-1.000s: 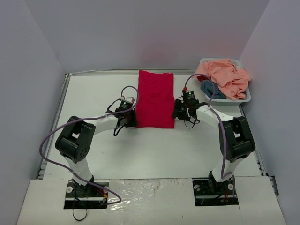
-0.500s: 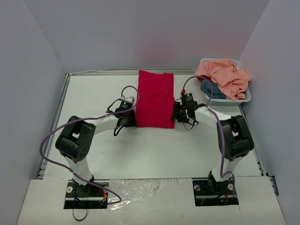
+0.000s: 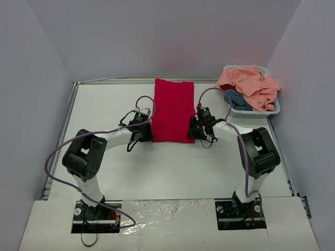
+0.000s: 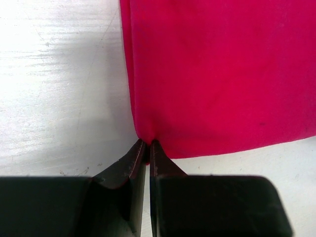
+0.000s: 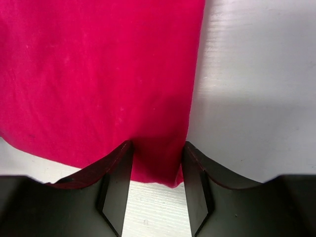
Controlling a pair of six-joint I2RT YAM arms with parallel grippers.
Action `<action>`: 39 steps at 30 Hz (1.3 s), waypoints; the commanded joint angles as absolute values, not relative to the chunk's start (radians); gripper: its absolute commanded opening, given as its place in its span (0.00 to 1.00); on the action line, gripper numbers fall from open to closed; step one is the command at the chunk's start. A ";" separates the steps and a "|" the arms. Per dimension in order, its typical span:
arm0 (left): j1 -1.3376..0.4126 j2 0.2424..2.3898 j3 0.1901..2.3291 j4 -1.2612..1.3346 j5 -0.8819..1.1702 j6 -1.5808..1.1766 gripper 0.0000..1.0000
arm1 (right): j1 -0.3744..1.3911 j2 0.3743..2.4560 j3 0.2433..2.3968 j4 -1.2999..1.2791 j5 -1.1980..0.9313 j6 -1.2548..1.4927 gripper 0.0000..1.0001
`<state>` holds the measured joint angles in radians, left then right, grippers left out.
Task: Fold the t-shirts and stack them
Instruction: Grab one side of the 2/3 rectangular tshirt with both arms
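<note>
A white worktop [image 3: 131,167], walled in by pale grey panels [image 3: 157,36], is seen from above, with two black-and-white robot arms bolted at its near edge. A plain crimson-red cloth t-shirt [image 3: 174,107], folded into a long narrow rectangle, is laid flat at the centre of the worktop, its length running away from the arms. The left arm [image 3: 86,157] and the right arm [image 3: 259,151] are bent inward, so that the shirt's near end is flanked on both sides. In the far right corner a white plastic basket [image 3: 264,68] is set well apart from the red shirt. A crumpled peach-pink t-shirt [image 3: 251,83] is heaped over its rim, and a teal-blue t-shirt [image 3: 235,99] is partly buried beneath it. Purple cables [image 3: 47,162] are looped from each arm. The left fingers [image 4: 128,165] are pinched tight on the red shirt's near left corner. The right fingers [image 5: 117,173] are held apart astride the near right corner, with the cloth lying between them.
</note>
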<state>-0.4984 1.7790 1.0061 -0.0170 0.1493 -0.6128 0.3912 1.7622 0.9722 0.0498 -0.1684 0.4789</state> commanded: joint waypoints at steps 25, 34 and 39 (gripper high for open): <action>-0.506 1.799 1.019 -0.031 0.150 -0.601 0.02 | 0.426 1.733 0.914 -0.048 -0.071 0.500 0.38; -0.508 1.799 1.020 -0.035 0.146 -0.598 0.03 | 0.426 1.717 0.905 -0.066 -0.067 0.497 0.36; -0.508 1.801 1.022 -0.037 0.146 -0.595 0.02 | 0.426 1.721 0.900 -0.075 -0.067 0.492 0.31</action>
<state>-0.4984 1.7832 1.0061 -0.0082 0.1558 -0.6125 0.4206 1.7313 0.9325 0.0410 -0.0978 0.4961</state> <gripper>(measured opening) 0.043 0.320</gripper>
